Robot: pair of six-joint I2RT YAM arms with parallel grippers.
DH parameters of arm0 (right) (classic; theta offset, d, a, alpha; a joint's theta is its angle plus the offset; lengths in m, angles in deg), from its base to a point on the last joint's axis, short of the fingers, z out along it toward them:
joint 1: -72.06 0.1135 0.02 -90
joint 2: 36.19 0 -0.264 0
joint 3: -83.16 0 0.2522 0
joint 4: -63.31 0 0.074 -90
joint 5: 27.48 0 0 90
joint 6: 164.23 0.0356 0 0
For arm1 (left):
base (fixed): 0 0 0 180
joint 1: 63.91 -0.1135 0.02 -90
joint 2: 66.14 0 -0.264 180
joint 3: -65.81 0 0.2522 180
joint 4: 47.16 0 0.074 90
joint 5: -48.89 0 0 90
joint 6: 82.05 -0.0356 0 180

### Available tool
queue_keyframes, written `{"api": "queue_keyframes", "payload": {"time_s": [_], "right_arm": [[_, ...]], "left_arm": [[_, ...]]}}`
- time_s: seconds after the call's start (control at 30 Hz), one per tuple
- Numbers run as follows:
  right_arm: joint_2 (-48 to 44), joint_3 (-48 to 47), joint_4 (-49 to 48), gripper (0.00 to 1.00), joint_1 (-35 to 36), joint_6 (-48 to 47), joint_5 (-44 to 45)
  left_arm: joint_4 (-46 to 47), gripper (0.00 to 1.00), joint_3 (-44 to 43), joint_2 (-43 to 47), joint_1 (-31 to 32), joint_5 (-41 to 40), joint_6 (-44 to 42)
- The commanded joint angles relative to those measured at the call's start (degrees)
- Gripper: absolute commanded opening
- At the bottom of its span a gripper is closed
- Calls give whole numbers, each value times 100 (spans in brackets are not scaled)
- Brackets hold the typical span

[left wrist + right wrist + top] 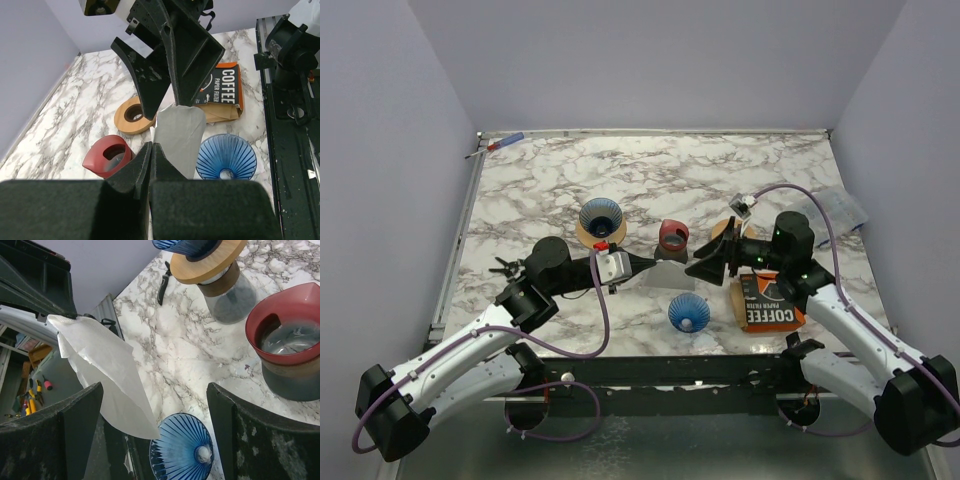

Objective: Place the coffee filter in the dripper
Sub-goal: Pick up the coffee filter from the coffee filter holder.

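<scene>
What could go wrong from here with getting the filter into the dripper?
The coffee filter hangs flat from the shut left gripper, pinched at one edge; unopened, it may not seat. The open right gripper is close at its far edge; closing could crumple the paper. The blue dripper below stands loose and might tip.

A: State the coffee filter (100, 375) material.
B: Thin white paper, matt, slightly translucent, lightly creased.
A: And the dripper (182, 450)?
B: Translucent blue plastic, glossy, finely ribbed.
A: Other surfaces?
B: Table (720, 170): smooth, marble-patterned finish. Ring (120, 121): pale wood, matt. Cup (300, 302): red, glossy; material cannot be told.
</scene>
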Motion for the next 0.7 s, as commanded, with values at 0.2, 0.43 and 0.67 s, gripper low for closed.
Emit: {"api": "queue_keyframes", "payload": {"time_s": [0.2, 0.43, 0.67], "right_arm": [[222, -113, -473, 84, 160, -55, -209], [374, -303, -542, 72, 374, -97, -165], [380, -367, -631, 41, 509, 8, -62]], "left_arm": [[191, 0, 51, 18, -30, 59, 113], [224, 0, 55, 18, -43, 41, 148], [244, 0, 61, 16, -48, 49, 165]]}}
